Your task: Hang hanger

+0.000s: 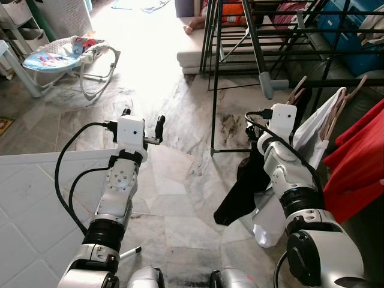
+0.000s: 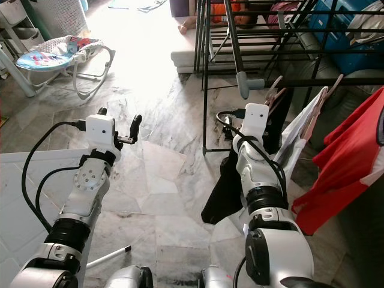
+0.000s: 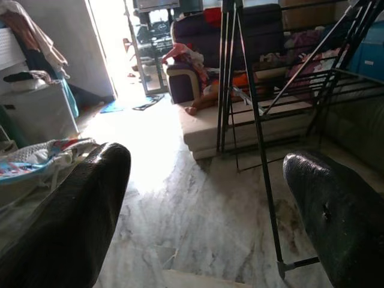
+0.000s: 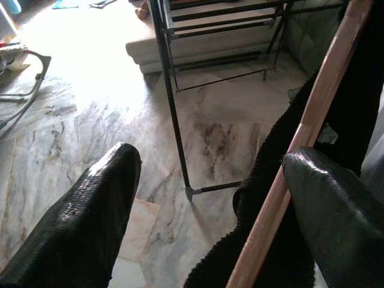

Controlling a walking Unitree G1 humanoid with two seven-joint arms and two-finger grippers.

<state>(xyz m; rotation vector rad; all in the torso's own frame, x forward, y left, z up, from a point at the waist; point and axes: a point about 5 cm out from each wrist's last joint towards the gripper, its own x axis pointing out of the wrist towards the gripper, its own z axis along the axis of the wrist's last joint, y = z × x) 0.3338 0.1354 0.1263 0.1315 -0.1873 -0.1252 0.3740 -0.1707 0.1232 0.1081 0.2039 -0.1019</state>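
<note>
A wooden hanger [image 4: 306, 132] carrying a black garment [image 1: 243, 186] hangs slanted at the right, its tips up by a dark rack bar [image 1: 336, 81]. My right gripper [image 4: 210, 159] is open around it, and the wooden arm runs along the inner side of one finger [image 4: 336, 204]. In the eye views the right wrist [image 1: 282, 117] covers those fingers. My left gripper [image 1: 143, 120] is held out over the marble floor, open and empty. Beside the black garment, more wooden hangers hold a white garment [image 1: 315, 135] and a red one [image 1: 360, 156].
A black drying rack [image 1: 240, 36] stands ahead, one leg foot on the floor [image 1: 213, 153] between my arms. A baby bouncer [image 1: 66, 57] sits far left. A white panelled surface [image 1: 36, 198] lies under my left arm. A white rod with a black end cap sticks out from under it.
</note>
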